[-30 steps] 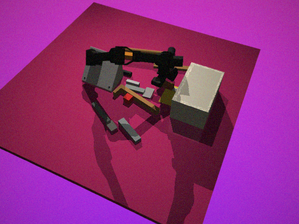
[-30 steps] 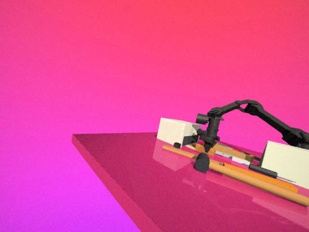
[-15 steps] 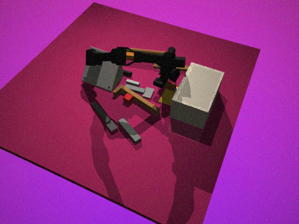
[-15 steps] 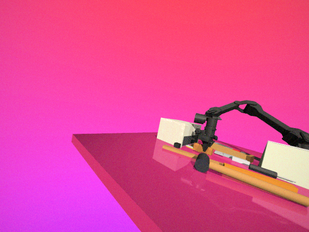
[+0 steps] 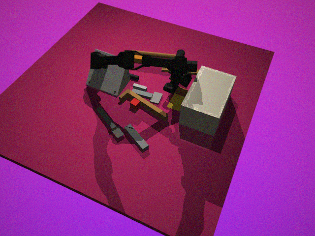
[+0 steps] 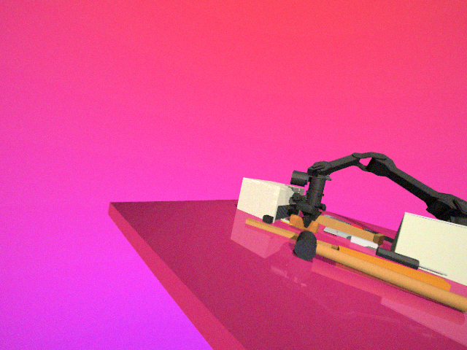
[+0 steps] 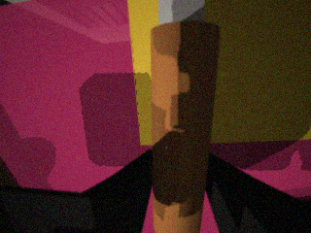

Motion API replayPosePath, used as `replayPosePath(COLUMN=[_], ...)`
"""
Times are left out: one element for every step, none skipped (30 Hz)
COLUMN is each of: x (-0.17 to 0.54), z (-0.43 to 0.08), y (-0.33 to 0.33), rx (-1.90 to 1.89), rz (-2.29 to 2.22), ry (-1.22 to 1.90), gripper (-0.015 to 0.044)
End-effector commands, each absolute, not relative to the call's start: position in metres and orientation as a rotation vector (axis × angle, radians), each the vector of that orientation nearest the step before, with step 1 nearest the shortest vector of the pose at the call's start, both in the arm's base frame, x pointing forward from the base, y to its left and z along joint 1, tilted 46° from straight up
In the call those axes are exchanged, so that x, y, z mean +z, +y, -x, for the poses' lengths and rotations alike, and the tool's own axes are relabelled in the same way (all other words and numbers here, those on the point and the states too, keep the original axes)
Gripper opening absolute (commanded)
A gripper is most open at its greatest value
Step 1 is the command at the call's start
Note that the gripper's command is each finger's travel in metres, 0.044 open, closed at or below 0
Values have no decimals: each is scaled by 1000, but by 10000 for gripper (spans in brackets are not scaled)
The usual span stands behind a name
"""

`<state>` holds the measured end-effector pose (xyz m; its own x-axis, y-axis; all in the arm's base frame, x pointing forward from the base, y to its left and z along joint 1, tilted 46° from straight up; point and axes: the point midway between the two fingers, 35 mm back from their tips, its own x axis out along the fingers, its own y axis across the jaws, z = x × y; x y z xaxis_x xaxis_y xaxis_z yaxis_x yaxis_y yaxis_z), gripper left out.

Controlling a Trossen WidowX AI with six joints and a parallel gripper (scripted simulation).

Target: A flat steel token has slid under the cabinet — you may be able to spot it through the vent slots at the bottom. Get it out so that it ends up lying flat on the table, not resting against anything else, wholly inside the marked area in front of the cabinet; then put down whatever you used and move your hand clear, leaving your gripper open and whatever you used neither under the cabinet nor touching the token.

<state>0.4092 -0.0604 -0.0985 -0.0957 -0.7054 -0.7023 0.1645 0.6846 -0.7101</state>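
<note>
Two fingers of the pincer (image 5: 177,86) (image 6: 308,222) (image 7: 180,160) are clamped on a round wooden piece (image 7: 184,97), over the edge of the yellow marked area (image 5: 174,102) (image 7: 262,73). Seen from the top, with the pincer as the clock's centre, the pale cabinet (image 5: 211,91) (image 6: 258,197) stands close by at 3 to 4 o'clock. The token cannot be identified for certain; a grey patch (image 7: 182,9) beyond the wooden end in the wrist view may be it. The bent wooden bar (image 5: 150,105) lies at 7 to 8 o'clock, its near end beside the marked area, with a red block (image 5: 135,102) alongside. A grey flat-headed piece (image 5: 156,97) sits at 8 to 9 o'clock, a loose grey block (image 5: 137,138) at 7, and a large grey wedge (image 5: 114,79) at 9, all on the tabletop (image 5: 142,177) (image 6: 181,233).
</note>
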Motion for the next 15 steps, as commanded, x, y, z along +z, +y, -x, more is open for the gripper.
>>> replayPosePath(x=[-97,-96,-95,-95,-93,-93,-92,-91,-91,-90,-90,-89,-88,-88,-87], z=[-412,-412,-412,-411,-411,-411,-411,-410,-410,-410,-410,-410,-410,-410,-409], y=[-63,-64,-65,-66,-67,-69,-70,-71,-71,-72,-72,-73,-74,-74,-75], rx=[-772,-772,-772,-772,-773,-773,-773,-773,-773,-773,-773,-773,-773,-773,-773], rz=[471,471,471,471,471,471,471,471,471,471,471,471,471,472,472], ry=[1498,1498,1498,1498,1498,1498,1498,1498,1498,1498,1498,1498,1498,1498,1498], gripper=[0,0,0,0,0,0,0,0,0,0,0,0,0,0,0])
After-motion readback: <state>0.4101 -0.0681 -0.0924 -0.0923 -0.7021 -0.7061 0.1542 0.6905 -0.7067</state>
